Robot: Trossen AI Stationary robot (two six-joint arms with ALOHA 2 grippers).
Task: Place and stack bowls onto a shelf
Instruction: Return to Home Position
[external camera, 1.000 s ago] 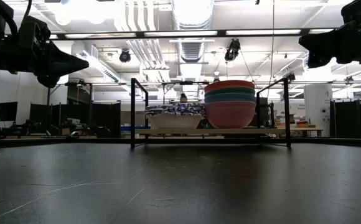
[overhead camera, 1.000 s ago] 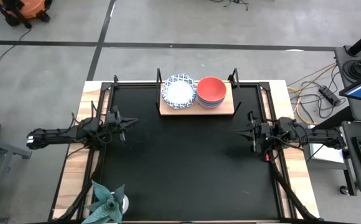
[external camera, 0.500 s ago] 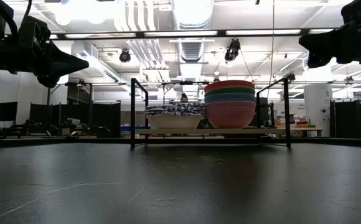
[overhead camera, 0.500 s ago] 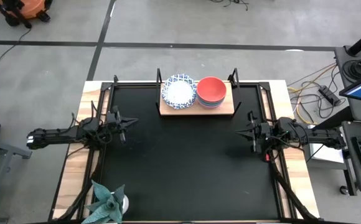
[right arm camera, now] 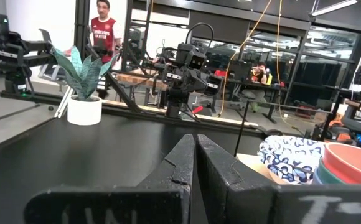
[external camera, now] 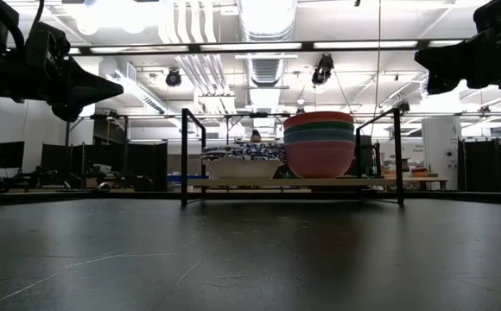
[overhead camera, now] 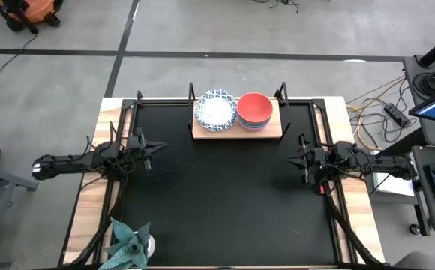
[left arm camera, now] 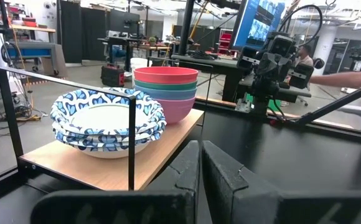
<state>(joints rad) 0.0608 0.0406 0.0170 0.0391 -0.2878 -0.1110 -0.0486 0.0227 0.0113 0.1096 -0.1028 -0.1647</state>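
Bowls [overhead camera: 254, 109] and shelf [overhead camera: 270, 133] as before

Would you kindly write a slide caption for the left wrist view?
Left gripper, shut, faces the shelf holding a blue-patterned white bowl stack beside a red-topped coloured stack.

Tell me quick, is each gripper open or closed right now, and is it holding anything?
Left gripper: fingers closed, holding nothing.
Right gripper: fingers closed, holding nothing.

Probably a lab (ceiling ducts [external camera: 263, 26], monitor [left arm camera: 261, 25], floor cables [overhead camera: 369, 97])
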